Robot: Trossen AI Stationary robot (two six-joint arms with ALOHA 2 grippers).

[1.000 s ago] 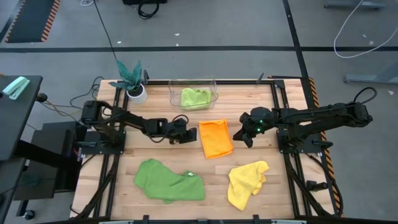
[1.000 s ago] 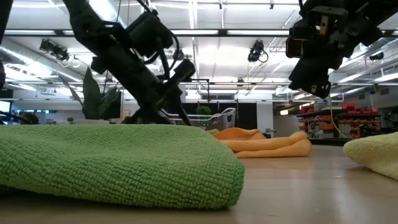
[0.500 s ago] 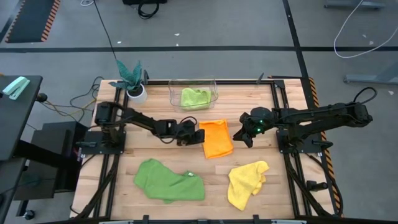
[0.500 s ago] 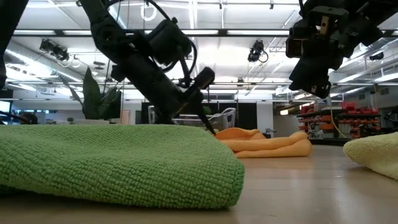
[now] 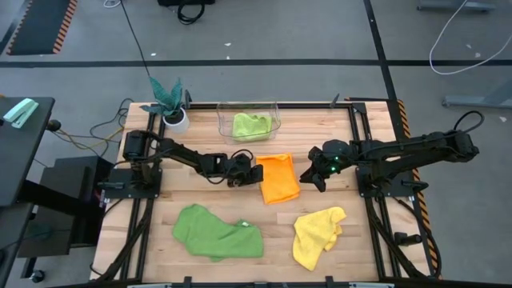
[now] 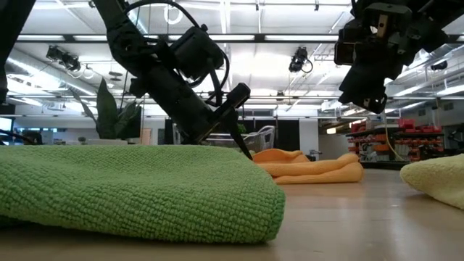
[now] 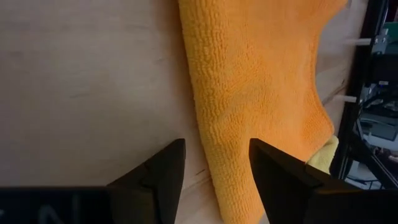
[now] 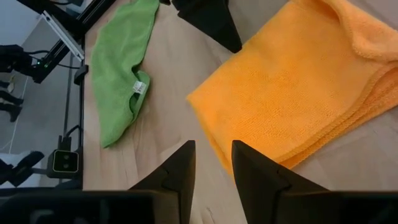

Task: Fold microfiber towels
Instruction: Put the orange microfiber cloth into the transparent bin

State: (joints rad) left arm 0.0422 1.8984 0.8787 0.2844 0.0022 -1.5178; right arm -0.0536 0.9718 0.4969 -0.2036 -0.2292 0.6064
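Note:
A folded orange towel (image 5: 278,178) lies flat mid-table. My left gripper (image 5: 256,173) is low at its left edge and open: in the left wrist view (image 7: 214,168) one finger is over bare wood, the other over the orange cloth (image 7: 261,81). I cannot tell whether a finger touches the cloth. My right gripper (image 5: 309,178) hangs open above the table, just right of the orange towel (image 8: 298,93). A darker green towel (image 5: 218,232) and a yellow towel (image 5: 318,234) lie crumpled near the front. A lime towel (image 5: 251,126) lies inside the clear bin.
The clear bin (image 5: 276,108) stands at the table's far edge, with a teal-leaved plant in a white pot (image 5: 171,108) to its left. Bare wood shows between the orange towel and the two front towels. Black frame rails (image 5: 364,192) run along both sides.
My left gripper has moved toward the table's right edge, along the wood, up to the orange towel's left edge. The towels lie as before.

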